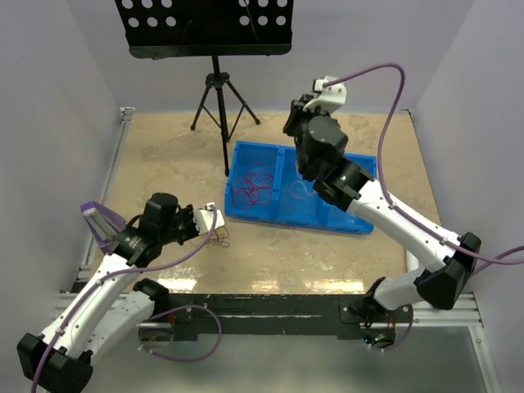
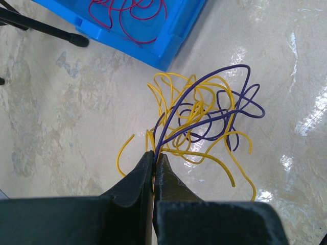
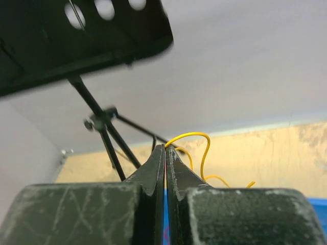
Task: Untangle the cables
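the left end effector [image 2: 154, 159] pinches a yellow and purple tangle [image 2: 204, 122] on the bench [image 2: 61, 127]. the right end effector [image 3: 165, 152] clamps a yellow wire [image 3: 193, 133].

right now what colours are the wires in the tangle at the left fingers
Yellow and purple wires, clearest in the left wrist view.

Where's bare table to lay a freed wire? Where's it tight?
Free: the strip between the front wall of the blue tray and the near edge, and the back-left patch between the side rail and the tripod. Crowded: around the left gripper, shut on the yellow-and-purple tangle. Also the tray, with red wires inside and the right gripper above, pinching a yellow wire.
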Controlling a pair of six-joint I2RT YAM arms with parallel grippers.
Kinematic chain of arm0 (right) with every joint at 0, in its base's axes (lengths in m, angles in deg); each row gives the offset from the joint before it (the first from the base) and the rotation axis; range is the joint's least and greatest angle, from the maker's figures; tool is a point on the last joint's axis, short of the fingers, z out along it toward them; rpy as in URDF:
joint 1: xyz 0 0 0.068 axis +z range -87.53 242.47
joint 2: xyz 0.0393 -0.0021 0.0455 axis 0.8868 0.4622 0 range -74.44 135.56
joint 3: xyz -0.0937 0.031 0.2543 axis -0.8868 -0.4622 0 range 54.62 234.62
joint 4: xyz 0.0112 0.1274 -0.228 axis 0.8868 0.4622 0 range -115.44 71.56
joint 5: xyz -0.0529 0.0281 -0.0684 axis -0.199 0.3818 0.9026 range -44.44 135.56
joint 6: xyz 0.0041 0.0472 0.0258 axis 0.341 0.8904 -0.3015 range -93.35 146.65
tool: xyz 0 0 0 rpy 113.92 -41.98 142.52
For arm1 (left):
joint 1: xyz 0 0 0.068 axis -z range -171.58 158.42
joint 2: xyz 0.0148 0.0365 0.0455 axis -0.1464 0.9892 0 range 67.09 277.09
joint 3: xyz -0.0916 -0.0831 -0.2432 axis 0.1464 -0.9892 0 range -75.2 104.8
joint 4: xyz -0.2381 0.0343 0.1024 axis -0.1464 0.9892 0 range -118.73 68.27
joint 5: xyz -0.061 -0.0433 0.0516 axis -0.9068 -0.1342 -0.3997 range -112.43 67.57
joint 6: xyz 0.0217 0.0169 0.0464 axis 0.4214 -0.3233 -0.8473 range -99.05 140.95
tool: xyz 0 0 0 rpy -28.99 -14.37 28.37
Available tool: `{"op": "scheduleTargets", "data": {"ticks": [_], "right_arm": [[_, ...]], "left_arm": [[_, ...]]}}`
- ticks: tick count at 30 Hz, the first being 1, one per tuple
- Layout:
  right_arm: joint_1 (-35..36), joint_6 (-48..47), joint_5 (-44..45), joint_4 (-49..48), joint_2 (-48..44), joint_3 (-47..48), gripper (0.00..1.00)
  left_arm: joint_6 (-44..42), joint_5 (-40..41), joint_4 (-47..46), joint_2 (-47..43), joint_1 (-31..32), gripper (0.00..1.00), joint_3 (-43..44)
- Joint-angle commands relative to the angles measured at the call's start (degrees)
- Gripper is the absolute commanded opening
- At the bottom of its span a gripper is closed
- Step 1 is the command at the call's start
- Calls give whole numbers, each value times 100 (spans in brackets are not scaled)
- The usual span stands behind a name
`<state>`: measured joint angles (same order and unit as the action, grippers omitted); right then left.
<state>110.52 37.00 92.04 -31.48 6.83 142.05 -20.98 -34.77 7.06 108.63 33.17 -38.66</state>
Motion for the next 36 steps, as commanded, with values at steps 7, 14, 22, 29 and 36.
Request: {"op": "scheduleTargets", "data": {"ticks": [7, 14, 22, 29, 36], "right_arm": [[-42, 2145, -543, 375, -297, -2273, 0], [-208, 2981, -552, 894, 178, -2706, 0], [-463, 2982, -1220, 824, 424, -2794, 10], [-463, 2710, -1466, 1052, -14, -2478, 66], [-359, 2358, -2002, 825, -1051, -2687, 78]], "left_arm": [[256, -269, 24, -58, -23, 0, 363], [291, -322, 33, -41, -23, 0, 407], [335, -550, 270, 108, -23, 0, 670], [405, -735, 288, 170, -32, 0, 855], [607, -1112, 235, 214, -32, 7, 970]]}}
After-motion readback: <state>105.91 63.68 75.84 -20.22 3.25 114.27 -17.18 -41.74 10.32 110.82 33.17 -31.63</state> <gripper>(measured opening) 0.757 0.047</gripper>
